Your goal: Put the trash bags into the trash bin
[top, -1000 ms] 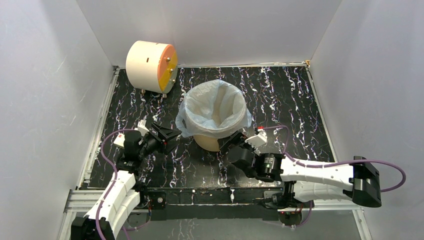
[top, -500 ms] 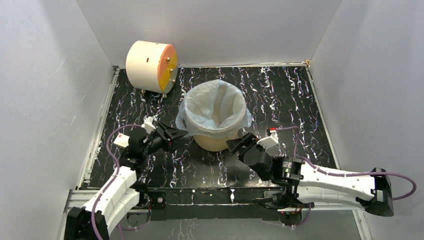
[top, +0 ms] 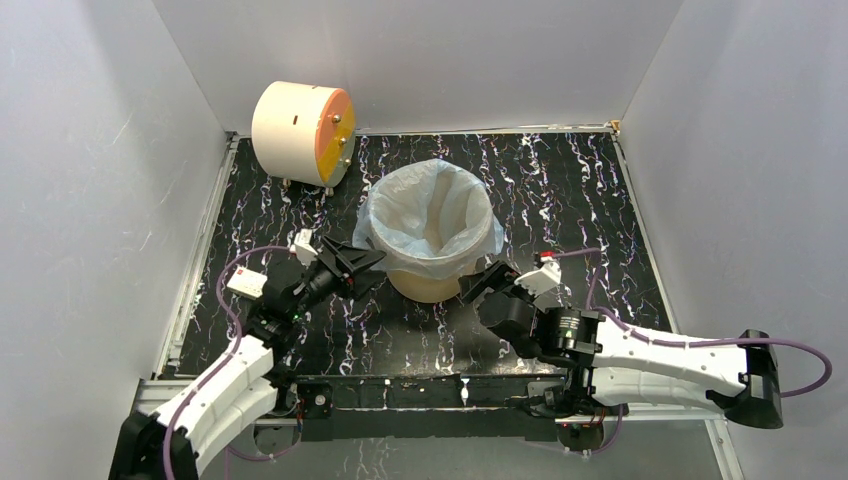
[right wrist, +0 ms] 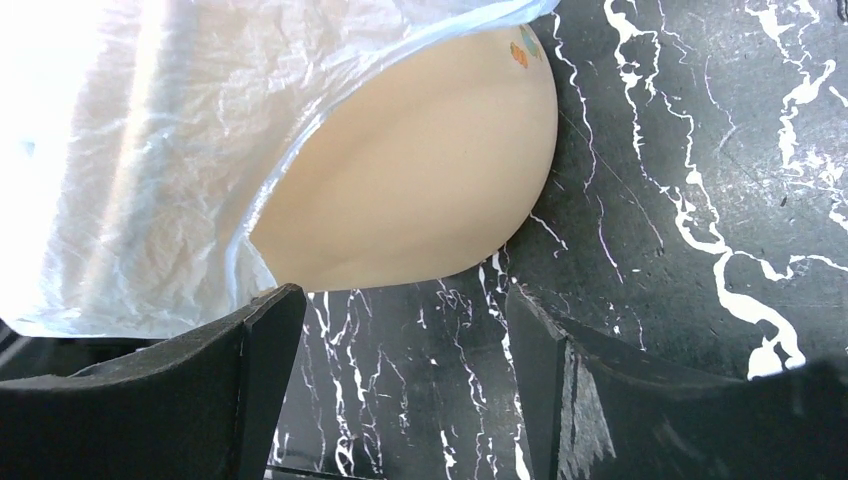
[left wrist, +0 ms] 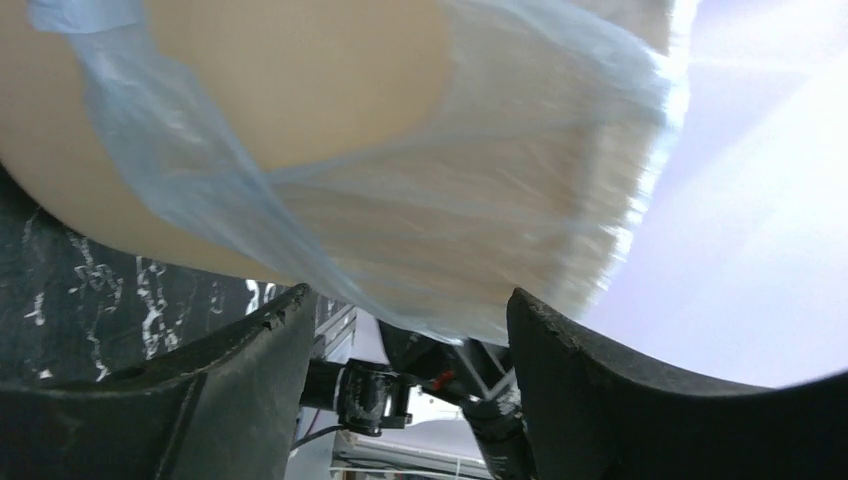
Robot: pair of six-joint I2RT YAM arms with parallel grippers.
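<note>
The tan-beige trash bin (top: 425,285) stands mid-table. The pale blue trash bag (top: 430,215) lines it, its edge folded out over the rim and hanging down the walls. My left gripper (top: 368,262) is open at the bin's left side, right by the hanging bag edge. In the left wrist view the bag (left wrist: 470,230) drapes over the bin wall (left wrist: 290,90) just above the open gripper (left wrist: 410,320). My right gripper (top: 487,283) is open at the bin's lower right. The right wrist view shows the bin (right wrist: 420,190), the bag (right wrist: 160,170) and the open, empty gripper (right wrist: 400,310).
A cream drum with an orange face (top: 302,133) lies at the back left. A small white card box (top: 244,283) sits by the left arm. White walls enclose the black marbled table (top: 570,190) on three sides.
My left gripper has moved right and forward, up to the bin's left side. My right arm has swung out and its gripper has shifted slightly right, staying near the bin's lower right.
</note>
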